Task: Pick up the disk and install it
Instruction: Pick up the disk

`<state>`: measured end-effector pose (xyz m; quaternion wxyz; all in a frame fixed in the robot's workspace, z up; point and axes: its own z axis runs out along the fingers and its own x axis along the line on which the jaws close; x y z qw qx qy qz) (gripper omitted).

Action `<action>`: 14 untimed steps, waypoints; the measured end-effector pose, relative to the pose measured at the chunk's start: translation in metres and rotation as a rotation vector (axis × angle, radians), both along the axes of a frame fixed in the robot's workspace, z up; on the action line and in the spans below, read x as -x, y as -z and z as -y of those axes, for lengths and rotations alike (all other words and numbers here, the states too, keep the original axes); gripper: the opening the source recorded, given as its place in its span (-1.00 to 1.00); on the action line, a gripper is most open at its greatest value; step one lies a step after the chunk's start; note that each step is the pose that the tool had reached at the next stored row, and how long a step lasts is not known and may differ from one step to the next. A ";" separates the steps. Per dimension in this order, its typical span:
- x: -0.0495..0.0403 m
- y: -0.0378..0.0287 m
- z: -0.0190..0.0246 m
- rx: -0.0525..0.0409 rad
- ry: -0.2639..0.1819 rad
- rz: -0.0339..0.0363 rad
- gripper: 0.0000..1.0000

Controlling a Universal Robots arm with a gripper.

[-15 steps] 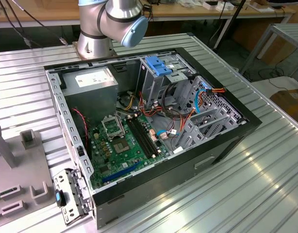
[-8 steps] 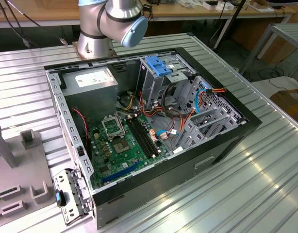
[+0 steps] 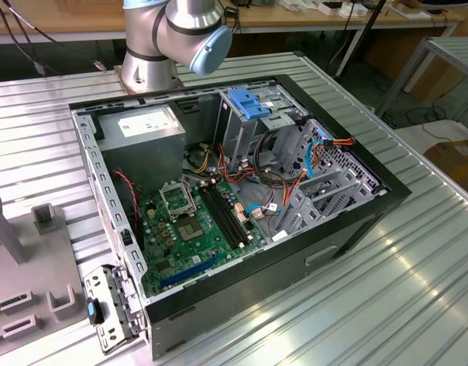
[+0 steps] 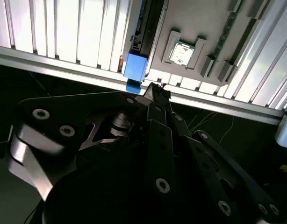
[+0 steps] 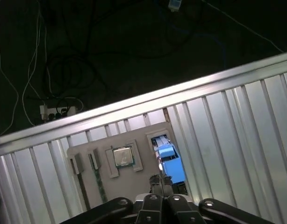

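In the exterior view we look down on the open computer case [image 3: 242, 191]; both wrist views face down on the grey fixture plate [image 4: 199, 18] [image 5: 134, 135] at the edge of the table [image 5: 237, 116].

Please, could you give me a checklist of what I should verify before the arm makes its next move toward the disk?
1. Is the disk seated in the grey fixture plate? Ok.
2. Is the pincer close to the disk's blue end? Ok, in both wrist views.
3. Is the pincer open for a grasp? Not ok, the jaws stand together.
4. Height of the pincer above the disk: cannot tell.
5. Is the computer case open on top? Ok.
6. Is the drive cage free of cables? Not ok, there are cables at it.
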<state>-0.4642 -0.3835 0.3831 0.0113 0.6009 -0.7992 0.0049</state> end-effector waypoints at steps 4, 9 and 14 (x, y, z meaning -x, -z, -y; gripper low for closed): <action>-0.0039 0.0049 -0.0055 0.0080 -0.030 0.0069 -0.79; -0.0040 0.0096 -0.0073 0.0083 -0.125 0.0095 -0.77; -0.0042 0.0167 -0.0100 0.0085 -0.214 0.0118 -0.05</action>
